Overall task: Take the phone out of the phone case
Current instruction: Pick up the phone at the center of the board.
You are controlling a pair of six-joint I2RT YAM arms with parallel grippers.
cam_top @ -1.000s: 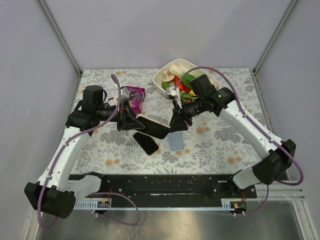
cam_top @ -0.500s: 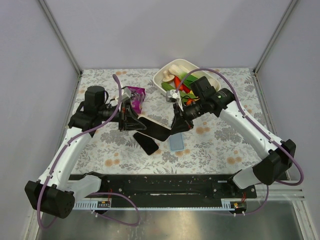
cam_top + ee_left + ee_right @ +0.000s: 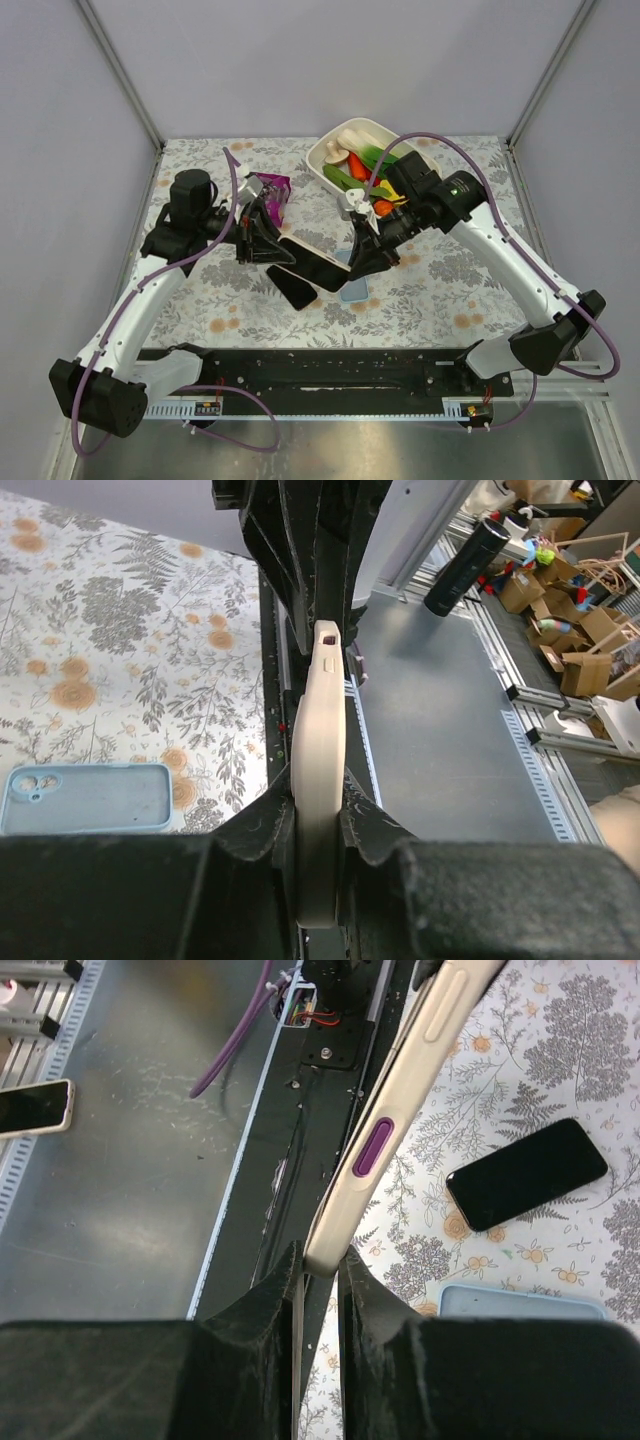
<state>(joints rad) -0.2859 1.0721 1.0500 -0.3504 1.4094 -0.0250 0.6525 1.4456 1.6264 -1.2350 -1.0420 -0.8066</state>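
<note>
**Grippers pinch the phone case (image 3: 320, 780) at both ends**

Left gripper (image 3: 318, 815) is clamped across one short end of the cream case, its two fingers pressed flat against front and back. Right gripper (image 3: 320, 1265) is closed on the opposite end in the same way, biting just the last corner past the purple side button (image 3: 372, 1147). Between them the case hangs clear of the table (image 3: 440, 290), slanting down toward the right arm.

The phone (image 3: 322, 268) sits inside the case, its dark screen facing up in the overhead view, so it is not yet out. Holding it off the surface with one arm at each end looks meant to let the soft rim be flexed or peeled away from the phone. The right grip is shallow, probably so that the fingers do not pin the rim against the phone along its length.

A bare black phone (image 3: 297, 288) and an empty blue case (image 3: 352, 288) lie on the table just below. A slip from either grip could drop the load onto them.
</note>
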